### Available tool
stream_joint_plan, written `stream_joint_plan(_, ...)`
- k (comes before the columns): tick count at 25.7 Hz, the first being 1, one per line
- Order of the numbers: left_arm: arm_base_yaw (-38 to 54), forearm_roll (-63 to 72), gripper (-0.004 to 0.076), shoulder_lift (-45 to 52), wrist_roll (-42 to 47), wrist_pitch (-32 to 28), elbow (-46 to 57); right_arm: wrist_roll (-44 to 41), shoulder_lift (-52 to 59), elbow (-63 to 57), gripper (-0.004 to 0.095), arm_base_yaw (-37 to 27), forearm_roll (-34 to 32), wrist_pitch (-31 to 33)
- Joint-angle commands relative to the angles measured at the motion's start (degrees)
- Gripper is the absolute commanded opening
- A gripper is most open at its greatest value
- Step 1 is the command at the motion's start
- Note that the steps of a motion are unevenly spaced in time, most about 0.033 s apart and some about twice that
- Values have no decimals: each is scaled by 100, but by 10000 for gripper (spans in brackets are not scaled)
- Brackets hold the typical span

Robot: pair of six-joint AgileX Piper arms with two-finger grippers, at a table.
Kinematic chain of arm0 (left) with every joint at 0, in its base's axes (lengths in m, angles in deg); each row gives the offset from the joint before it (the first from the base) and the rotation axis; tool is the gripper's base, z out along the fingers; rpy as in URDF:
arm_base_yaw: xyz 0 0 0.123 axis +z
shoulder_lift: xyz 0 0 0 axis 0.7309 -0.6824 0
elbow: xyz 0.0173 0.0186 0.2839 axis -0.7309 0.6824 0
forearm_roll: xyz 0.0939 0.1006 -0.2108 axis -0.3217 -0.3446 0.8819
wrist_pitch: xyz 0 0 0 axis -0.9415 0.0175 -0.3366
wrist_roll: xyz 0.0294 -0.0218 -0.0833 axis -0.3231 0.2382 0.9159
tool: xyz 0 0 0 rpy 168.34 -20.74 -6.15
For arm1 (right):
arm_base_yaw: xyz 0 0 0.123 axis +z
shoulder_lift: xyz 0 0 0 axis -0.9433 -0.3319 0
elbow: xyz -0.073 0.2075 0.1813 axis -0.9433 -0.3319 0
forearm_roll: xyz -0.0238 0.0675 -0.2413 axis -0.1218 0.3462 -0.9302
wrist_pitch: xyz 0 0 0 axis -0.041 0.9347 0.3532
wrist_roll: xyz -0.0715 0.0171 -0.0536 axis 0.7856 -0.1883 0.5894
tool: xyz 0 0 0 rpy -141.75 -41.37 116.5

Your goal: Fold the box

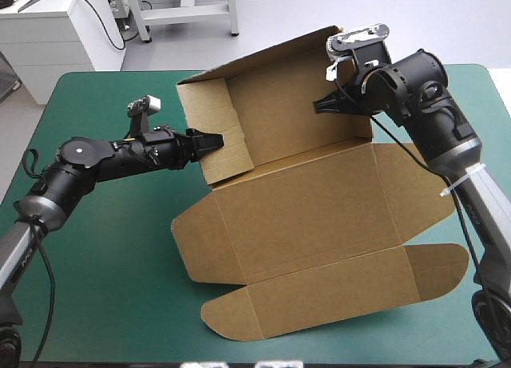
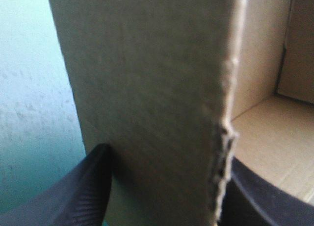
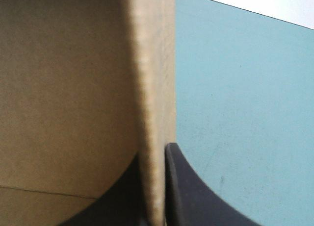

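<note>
Brown box (image 1: pixel 303 200) laid lengthwise from upper centre to lower frame, walls raised above, left gripper (image 1: pixel 215 140) partly open around left wall, right gripper (image 1: pixel 321 104) pinched onto right.

**Three plain colours on the table**

The box (image 1: pixel 319 208) is plain brown all over, its creases showing as slightly paler lines and its cut edges a lighter tan. The table's cover (image 1: pixel 104 288) is an even teal-green. The left gripper (image 1: pixel 217 140) and right gripper (image 1: pixel 319 106) are black; one left finger (image 2: pixel 73 196) shows fine ribbing
</note>
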Motion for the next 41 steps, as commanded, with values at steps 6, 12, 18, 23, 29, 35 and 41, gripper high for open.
stream_joint_plan(6,-766,420,391,170,22,-1613,-139,-107,288,318,-13,256,-62,-199)
stream_joint_plan(12,-867,461,162,180,-237,-1997,-139,-161,288,318,-14,279,-242,-85)
stream_joint_plan(18,-867,398,-8,180,-532,-1723,-256,-196,288,318,-14,279,-332,7)
stream_joint_plan(23,-867,-1047,-8,169,649,-1243,-982,-256,288,318,-15,279,-397,259)
stream_joint_plan(29,-867,-4383,-8,20,3087,42,-2067,-588,268,107,-15,227,-362,494)
stream_joint_plan(35,-867,-5029,-8,-701,3584,1524,-2804,-639,10,-949,-15,14,257,494)
stream_joint_plan(41,-905,-5207,-8,-1357,3795,2116,-2883,-163,-400,-1501,-16,-537,1212,483)
